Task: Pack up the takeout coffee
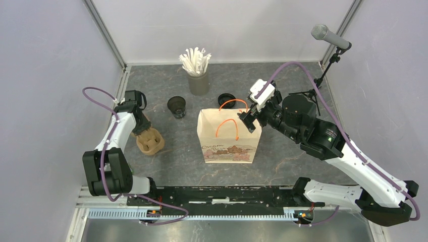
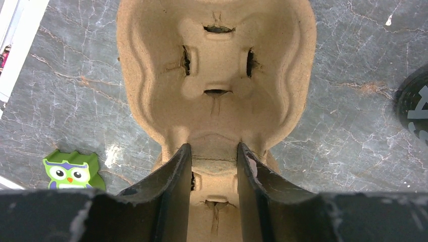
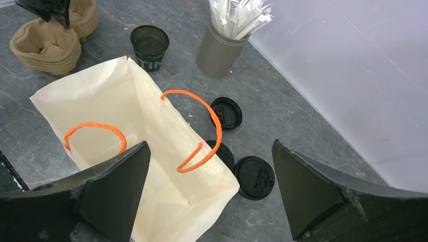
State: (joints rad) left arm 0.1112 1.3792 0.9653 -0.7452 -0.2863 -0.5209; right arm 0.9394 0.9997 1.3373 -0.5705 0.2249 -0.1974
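Left wrist view: the left gripper point(image 2: 213, 151) straddles the narrow waist of the brown carrier point(image 2: 217, 60); whether its fingers pinch it, I cannot tell. The right gripper point(image 3: 210, 146) hangs spread wide and empty over the open bag point(image 3: 151, 101). The black cup point(image 1: 176, 107) stands lidless at upper centre, with lids point(image 1: 226, 99) behind the bag. Taking the carrier seems the step in hand; next the left gripper will open.

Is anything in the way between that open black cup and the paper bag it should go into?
Nothing visible stands between the black cup and the paper bag. The bag's mouth is open, though its orange handles arch over it and the right end effector hangs open above its right end.
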